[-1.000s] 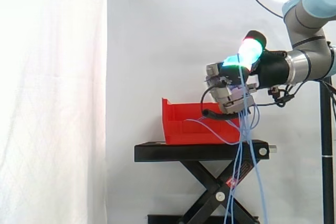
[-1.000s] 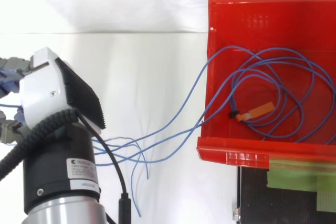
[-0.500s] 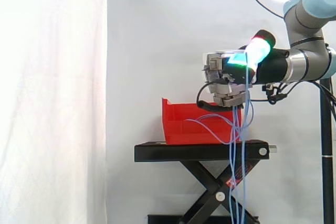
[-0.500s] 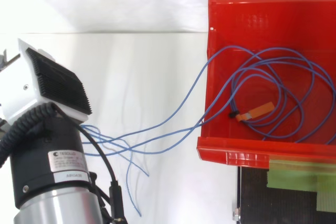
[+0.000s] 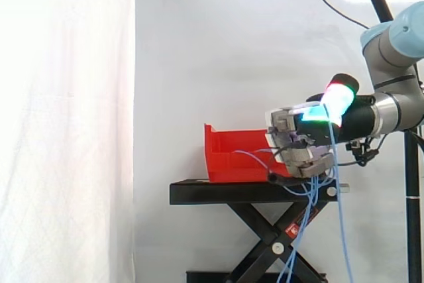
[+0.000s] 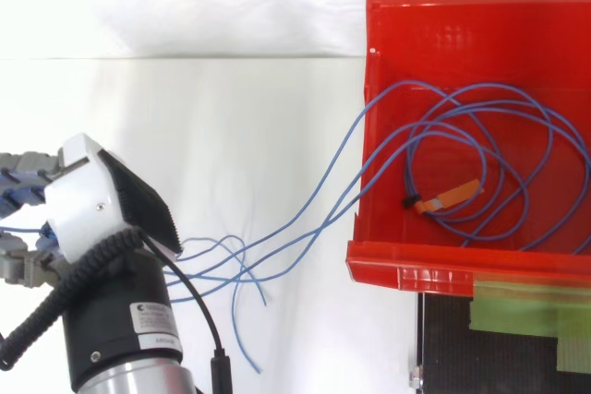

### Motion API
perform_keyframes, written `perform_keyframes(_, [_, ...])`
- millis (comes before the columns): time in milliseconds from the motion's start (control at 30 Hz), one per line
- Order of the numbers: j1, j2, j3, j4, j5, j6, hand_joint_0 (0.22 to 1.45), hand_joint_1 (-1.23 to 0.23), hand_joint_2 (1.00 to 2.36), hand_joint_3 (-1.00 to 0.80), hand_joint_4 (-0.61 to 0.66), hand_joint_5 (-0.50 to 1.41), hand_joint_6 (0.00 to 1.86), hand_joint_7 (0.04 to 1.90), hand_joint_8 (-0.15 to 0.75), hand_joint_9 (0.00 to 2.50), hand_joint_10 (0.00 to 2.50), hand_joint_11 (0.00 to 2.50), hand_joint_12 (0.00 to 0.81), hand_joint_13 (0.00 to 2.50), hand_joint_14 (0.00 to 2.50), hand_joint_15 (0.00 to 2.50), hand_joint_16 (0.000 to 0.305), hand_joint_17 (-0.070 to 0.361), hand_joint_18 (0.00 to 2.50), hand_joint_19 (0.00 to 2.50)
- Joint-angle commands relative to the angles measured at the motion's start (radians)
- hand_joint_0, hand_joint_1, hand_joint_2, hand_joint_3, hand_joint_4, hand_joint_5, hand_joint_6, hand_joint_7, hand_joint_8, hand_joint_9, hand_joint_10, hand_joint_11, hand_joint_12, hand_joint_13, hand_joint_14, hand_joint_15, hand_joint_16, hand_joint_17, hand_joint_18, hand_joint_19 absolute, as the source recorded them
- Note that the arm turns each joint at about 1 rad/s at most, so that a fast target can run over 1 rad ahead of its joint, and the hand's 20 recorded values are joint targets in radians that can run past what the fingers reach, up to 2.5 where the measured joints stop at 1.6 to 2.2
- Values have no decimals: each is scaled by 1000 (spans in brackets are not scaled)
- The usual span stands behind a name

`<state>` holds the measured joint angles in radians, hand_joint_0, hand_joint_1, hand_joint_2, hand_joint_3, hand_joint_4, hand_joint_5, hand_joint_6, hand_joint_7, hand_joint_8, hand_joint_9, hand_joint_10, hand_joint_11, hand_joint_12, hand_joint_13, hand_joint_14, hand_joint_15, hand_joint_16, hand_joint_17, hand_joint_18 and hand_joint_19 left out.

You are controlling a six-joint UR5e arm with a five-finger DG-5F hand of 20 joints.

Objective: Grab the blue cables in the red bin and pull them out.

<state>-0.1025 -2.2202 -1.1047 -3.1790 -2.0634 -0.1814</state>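
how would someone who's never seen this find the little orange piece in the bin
In the top view, start at the red bin on the right. Loops of blue cables cover its floor; inside the loops, lower left, lies the orange piece, a short bar with a black tip. Everything else in there is thin blue strand.

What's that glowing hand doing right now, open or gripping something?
Hand: mostly open, not gripping the blue cables that run out of the red bin.
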Motion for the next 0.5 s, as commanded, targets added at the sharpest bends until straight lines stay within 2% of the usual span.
perform_keyframes(0, [3,-1,-24,21,0,44,876,-917,1000,-1000,10,1147,226,963,238,1137,25,767,254,1137,2500,1099,30,69,1554,2057])
perform_keyframes(167, [9,-1,-24,44,3,49,877,-917,1000,-1000,10,1146,228,963,238,1135,25,771,255,1136,2500,1102,29,66,1546,2045])
perform_keyframes(467, [9,-1,-24,56,3,23,876,-917,1000,-1000,9,1148,224,966,237,1134,25,763,253,1134,2500,1088,30,67,1543,2036])
